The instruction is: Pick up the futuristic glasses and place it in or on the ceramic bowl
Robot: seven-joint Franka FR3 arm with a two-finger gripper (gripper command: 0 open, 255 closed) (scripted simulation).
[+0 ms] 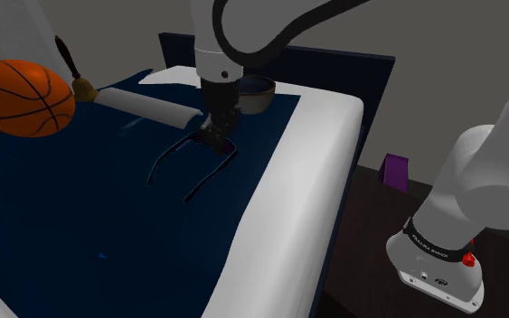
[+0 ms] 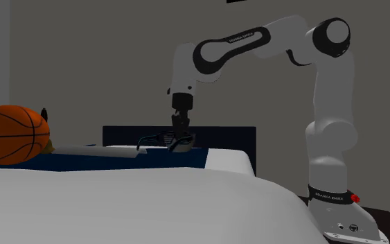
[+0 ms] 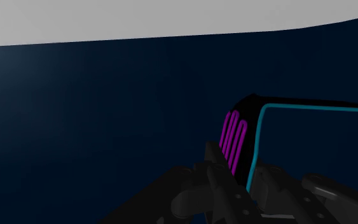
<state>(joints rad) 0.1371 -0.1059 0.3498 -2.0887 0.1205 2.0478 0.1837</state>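
Black glasses [image 3: 250, 126], cyan-rimmed with magenta stripes, are held in the gripper above blue bedding near the dark bowl [image 1: 259, 99].

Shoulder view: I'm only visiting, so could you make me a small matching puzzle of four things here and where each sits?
1 basketball
2 glasses
3 bowl
4 purple box

a on the dark surface beside the bed
b at this view's left edge
c by the headboard, past the arm
d above the blue cover, in the gripper

Pairs: 1-b, 2-d, 3-c, 4-a

Shoulder view's lower left: open dark blue bedcover [image 1: 80, 226]. Orange basketball [image 1: 22, 98], white roll [image 1: 148, 107] and dark round bowl [image 1: 261, 93] line its top.
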